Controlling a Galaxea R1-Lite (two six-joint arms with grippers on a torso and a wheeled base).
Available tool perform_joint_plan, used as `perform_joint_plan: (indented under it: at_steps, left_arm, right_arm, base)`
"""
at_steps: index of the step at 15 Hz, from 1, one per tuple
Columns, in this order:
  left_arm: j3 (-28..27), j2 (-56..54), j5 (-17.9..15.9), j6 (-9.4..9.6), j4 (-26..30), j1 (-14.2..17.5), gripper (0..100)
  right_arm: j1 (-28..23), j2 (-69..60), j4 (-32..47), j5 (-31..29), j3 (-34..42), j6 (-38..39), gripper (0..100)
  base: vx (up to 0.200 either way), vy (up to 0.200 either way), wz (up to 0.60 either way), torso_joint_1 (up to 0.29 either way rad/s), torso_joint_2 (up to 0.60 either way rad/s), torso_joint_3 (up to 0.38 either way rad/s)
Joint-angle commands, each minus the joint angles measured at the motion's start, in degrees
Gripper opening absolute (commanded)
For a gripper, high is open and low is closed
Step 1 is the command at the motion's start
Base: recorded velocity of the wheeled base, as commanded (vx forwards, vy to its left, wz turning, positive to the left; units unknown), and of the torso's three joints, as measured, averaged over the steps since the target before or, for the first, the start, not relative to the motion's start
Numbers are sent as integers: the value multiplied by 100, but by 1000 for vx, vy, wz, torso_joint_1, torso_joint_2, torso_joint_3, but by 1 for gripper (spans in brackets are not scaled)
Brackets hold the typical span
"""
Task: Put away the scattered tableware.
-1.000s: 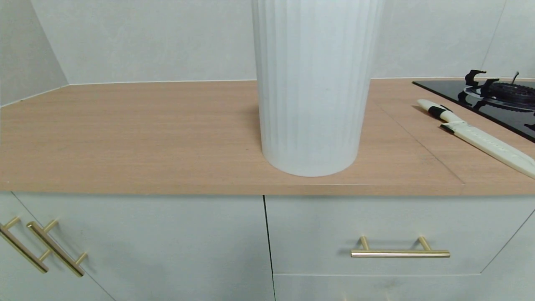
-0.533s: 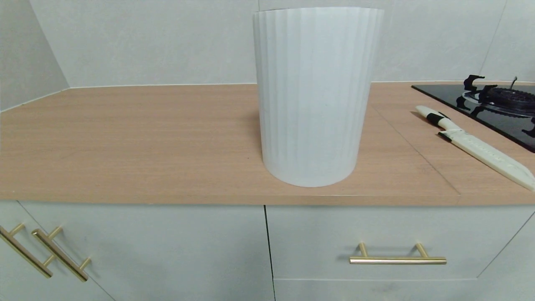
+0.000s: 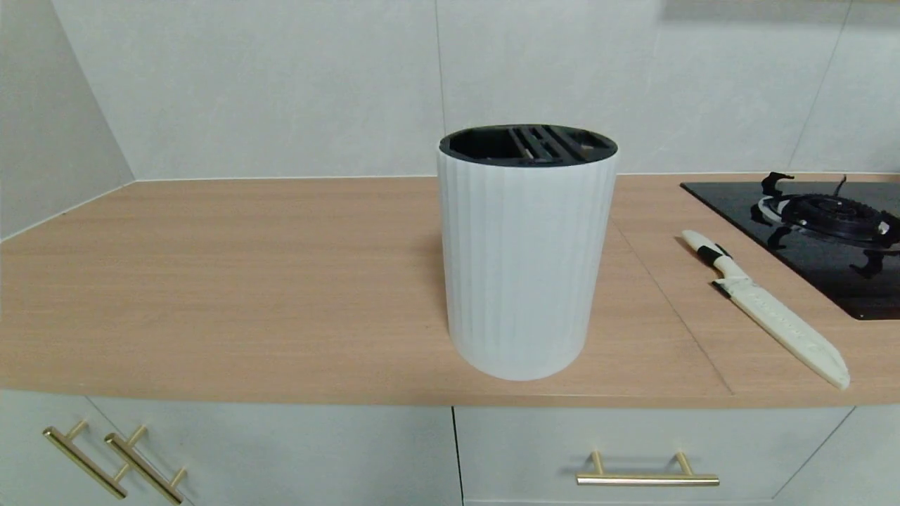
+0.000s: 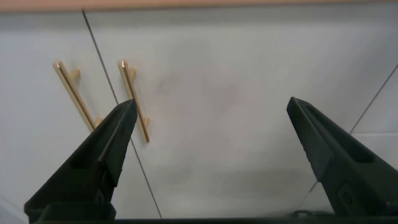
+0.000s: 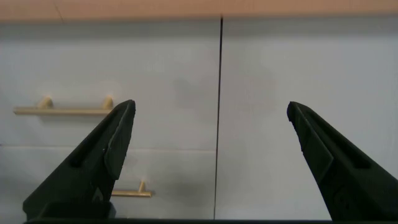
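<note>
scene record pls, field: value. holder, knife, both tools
holder: white ribbed cylinder, upright near front edge of counter; black slotted top, no knife in it
knife: white, flat on counter, on the robot's right of holder, apart from it, beside hob
left tool: open, empty, facing cabinet doors
right tool: open, empty, facing drawers
status: knife not yet stowed

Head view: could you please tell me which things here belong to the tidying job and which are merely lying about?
Belong to the job:
- knife, lying flat on the counter
- holder, upright, with black slotted top

Just there:
- hob, to the right of the knife
- drawer handle, below the counter
</note>
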Motion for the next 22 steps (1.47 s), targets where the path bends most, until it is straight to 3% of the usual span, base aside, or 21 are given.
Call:
perform_joint_plan:
  at_steps: [1, 22]
  left_arm:
    - [1, 0, 1, -5, -9, 2, 100]
    - [1, 0, 1, -5, 0, 2, 100]
  right_arm:
    - [2, 7, -1, 4, 0, -1, 100]
    - [2, 7, -1, 4, 0, -1, 100]
  base:
    - [0, 0, 0, 173, -461, -286]
    - [0, 0, 0, 233, -525, -294]
